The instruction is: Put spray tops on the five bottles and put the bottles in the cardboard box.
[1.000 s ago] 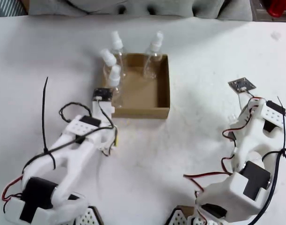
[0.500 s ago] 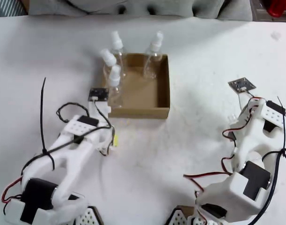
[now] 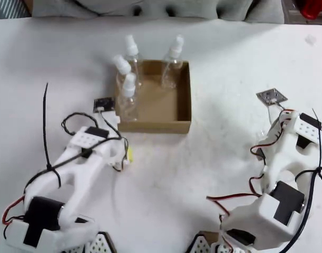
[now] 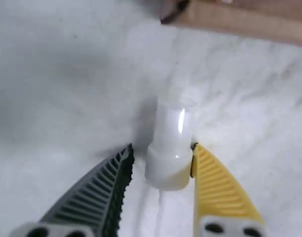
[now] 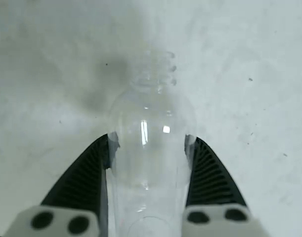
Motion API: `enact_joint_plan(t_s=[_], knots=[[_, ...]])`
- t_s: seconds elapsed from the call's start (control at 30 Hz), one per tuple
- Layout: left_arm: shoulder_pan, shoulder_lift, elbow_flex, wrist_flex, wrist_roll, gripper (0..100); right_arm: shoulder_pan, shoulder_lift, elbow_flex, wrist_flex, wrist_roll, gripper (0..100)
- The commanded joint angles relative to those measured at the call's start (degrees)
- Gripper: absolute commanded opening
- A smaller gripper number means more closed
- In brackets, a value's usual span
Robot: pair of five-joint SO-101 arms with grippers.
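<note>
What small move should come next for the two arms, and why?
Probably bring the left gripper with its spray top toward the right gripper. That one holds a bottle whose threaded neck is bare, while the four bottles in the cardboard box already have tops.

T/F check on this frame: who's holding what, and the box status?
1. The right tool grips a bottle with no spray top on its neck. True.
2. The left tool is empty. False: a spray top sits between its fingers.
3. Four capped bottles stand in the cardboard box. True.
4. The cardboard box sits next to the right tool. False: in the high view it is close to the left tool and well apart from the right tool.
</note>
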State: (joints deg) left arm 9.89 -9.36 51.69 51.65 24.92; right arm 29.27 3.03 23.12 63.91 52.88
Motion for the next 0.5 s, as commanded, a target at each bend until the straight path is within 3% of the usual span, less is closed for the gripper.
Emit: enact_joint_plan(t_s=[0.0, 0.17, 0.33, 0.47], knots=[[-0.48, -0.40, -2.64, -2.73, 0.70, 19, -0.48, -2.95, -2.46, 0.66, 0.62, 1.6], [-0.48, -0.31, -2.90, -3.43, -3.43, 17, -0.48, -2.95, -2.46, 0.66, 0.62, 1.6], [-0.48, -0.31, -3.60, -3.78, -5.36, 1, -0.48, -2.95, -2.46, 0.66, 0.70, 1.6], [0.48, -0.31, -3.25, -3.34, -5.45, 8, -0.48, -2.95, -2.46, 0.66, 0.70, 1.6]])
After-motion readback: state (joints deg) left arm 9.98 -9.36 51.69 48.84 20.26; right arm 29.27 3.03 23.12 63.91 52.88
